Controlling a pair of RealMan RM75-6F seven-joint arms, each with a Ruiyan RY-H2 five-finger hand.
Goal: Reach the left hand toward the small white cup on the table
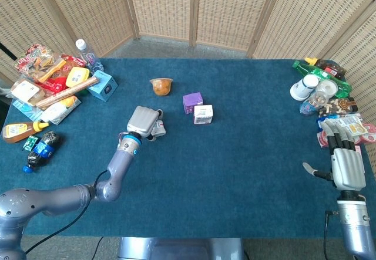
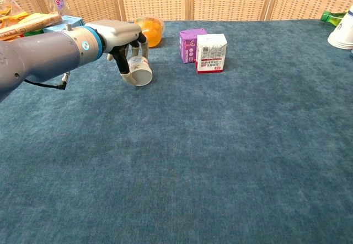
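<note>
1. The small white cup lies on its side on the blue table, left of centre and toward the far side, its open mouth turned toward the near edge.
2. The left hand is on top of the cup with its fingers curled down around the cup body, so it reads as gripping the cup and not merely hovering; the reach looks complete.
3. The palm comes from above, which suits a cup lying sideways, since the fingers can wrap its rounded wall.
4. An orange fruit cup sits just beyond the hand, and a purple box and a white carton stand to the right, clear of the grasp.
5. The right hand rests at the near right, fingers straight and spread, holding nothing.
</note>
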